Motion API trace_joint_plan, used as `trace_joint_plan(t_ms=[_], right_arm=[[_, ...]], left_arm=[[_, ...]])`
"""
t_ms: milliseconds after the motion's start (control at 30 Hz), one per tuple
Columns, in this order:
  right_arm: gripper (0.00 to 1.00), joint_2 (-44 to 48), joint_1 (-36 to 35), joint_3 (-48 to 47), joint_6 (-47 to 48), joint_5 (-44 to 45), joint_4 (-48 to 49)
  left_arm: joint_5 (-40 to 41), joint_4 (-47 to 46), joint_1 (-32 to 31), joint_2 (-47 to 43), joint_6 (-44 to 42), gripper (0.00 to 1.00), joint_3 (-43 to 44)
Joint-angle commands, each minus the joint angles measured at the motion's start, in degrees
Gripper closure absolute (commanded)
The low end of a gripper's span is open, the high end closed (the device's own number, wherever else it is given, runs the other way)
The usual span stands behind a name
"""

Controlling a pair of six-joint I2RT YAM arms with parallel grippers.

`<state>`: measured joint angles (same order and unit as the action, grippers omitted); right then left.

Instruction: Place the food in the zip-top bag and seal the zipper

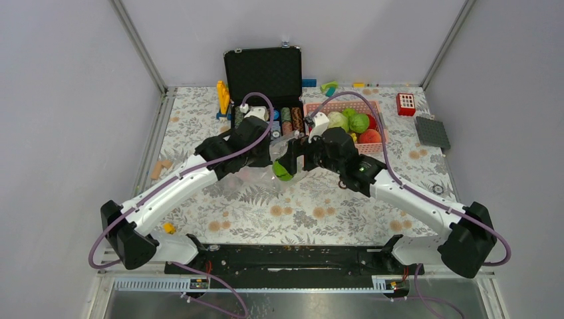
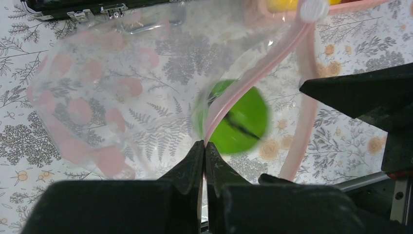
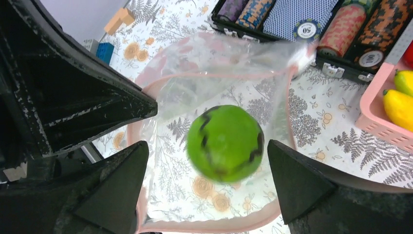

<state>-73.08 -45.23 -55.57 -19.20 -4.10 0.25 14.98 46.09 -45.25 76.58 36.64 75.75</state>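
The clear zip-top bag (image 2: 122,87) with pale dots hangs open over the table; it also shows in the top view (image 1: 256,174). My left gripper (image 2: 204,145) is shut on its pink zipper strip (image 2: 258,73) and holds the mouth up. My right gripper (image 3: 207,146) is open right above the mouth. A green watermelon (image 3: 225,144) is blurred between its spread fingers, touching neither, inside the ring of the pink strip (image 3: 214,224). In the top view the watermelon (image 1: 284,171) sits just below both grippers. More food lies in the pink basket (image 1: 379,109).
An open black case of poker chips (image 1: 263,73) stands right behind the bag. The pink basket holds cabbages (image 1: 351,119), red fruit and yellow bananas (image 3: 402,105). A red block (image 1: 406,104) and a grey plate (image 1: 432,131) lie far right. Small blocks lie at the left.
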Motion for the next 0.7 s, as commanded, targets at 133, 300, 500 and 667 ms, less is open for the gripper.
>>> trace_joint_plan(t_ms=[133, 300, 500, 667], right_arm=[[0.00, 3.2, -0.5, -5.3, 2.4, 1.8, -3.2], [0.02, 5.1, 1.3, -7.5, 2.1, 8.0, -6.8], [0.02, 4.4, 17.0, -10.2, -3.0, 10.8, -12.4], [0.02, -2.5, 28.1, -14.0, -4.3, 14.4, -16.2]], left_arm=[[0.0, -3.7, 0.4, -4.8, 1.3, 1.00, -0.3], [1.5, -3.8, 0.8, -5.4, 1.4, 1.00, -1.2], [2.4, -3.5, 1.2, -5.7, 0.8, 1.00, -1.9], [2.8, -3.6, 1.6, -5.7, 0.2, 1.00, -1.9]])
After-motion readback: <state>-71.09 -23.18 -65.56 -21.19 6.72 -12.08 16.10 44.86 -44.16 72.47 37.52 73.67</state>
